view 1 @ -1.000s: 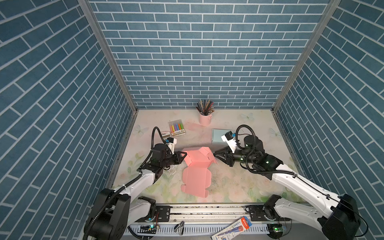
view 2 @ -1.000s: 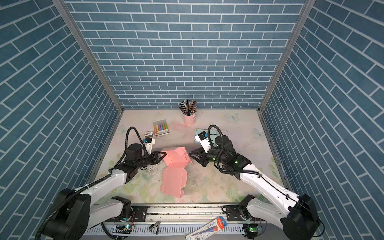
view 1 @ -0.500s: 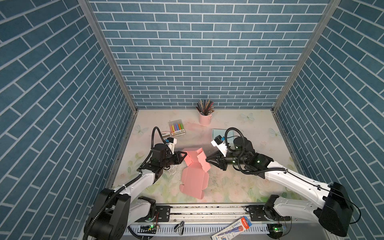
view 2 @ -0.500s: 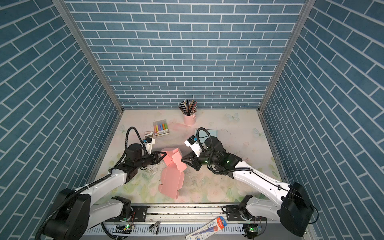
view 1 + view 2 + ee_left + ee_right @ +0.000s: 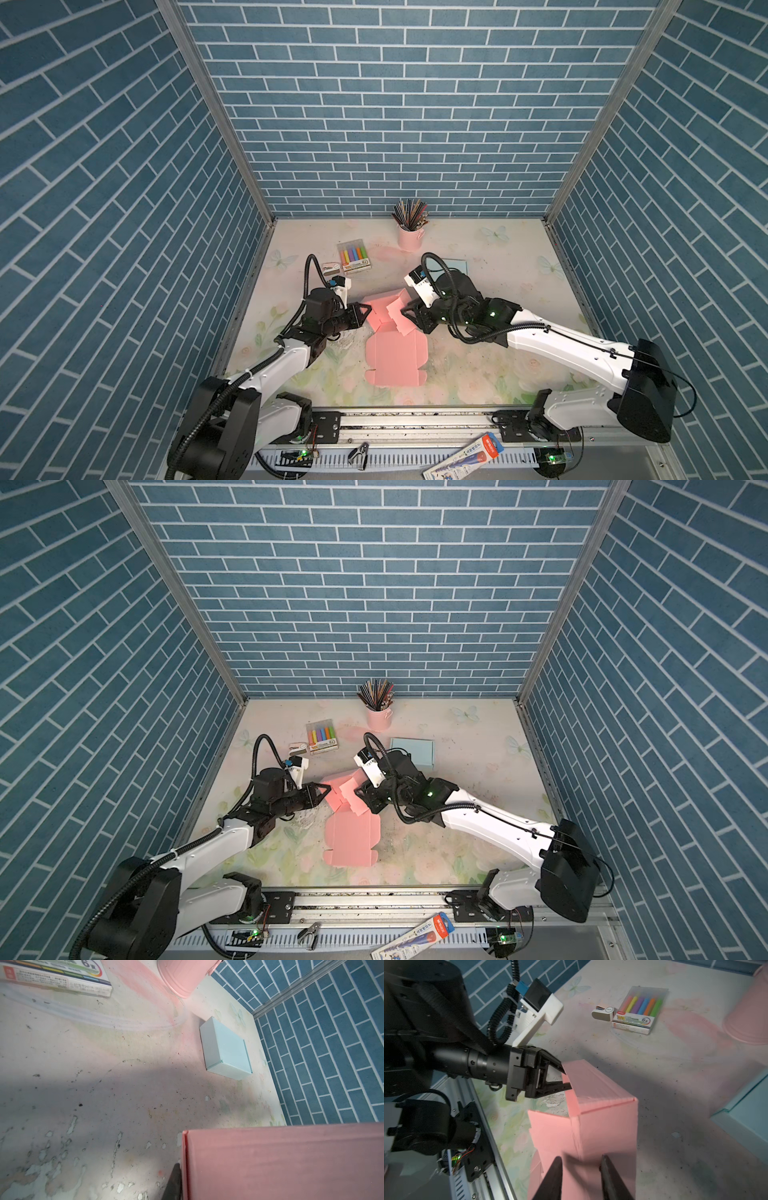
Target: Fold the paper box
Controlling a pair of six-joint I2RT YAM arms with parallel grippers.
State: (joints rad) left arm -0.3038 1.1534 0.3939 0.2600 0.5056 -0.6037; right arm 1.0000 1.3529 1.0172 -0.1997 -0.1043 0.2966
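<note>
The pink paper box (image 5: 397, 357) lies mid-table in both top views, its near panel (image 5: 353, 833) flat and its far part (image 5: 386, 311) raised into walls. My left gripper (image 5: 368, 311) (image 5: 328, 788) is shut on the left wall's edge; the right wrist view shows its tips (image 5: 564, 1080) pinching that flap. In the left wrist view one finger (image 5: 173, 1182) presses against the pink panel (image 5: 270, 1157); the other is hidden behind it. My right gripper (image 5: 405, 313) (image 5: 359, 793) is at the box's right side, jaws apart (image 5: 581, 1169) over the pink card (image 5: 608, 1122).
At the back stand a pink cup of pencils (image 5: 409, 237), a marker pack (image 5: 353, 255) and a small stapler. A light blue box (image 5: 413, 752) (image 5: 226, 1053) lies behind my right wrist. The front rail holds a clip and a pen packet (image 5: 463, 451).
My right gripper has moved left against the box's right side and its jaws have widened. The raised part of the box has folded in more. The left gripper has held still.
</note>
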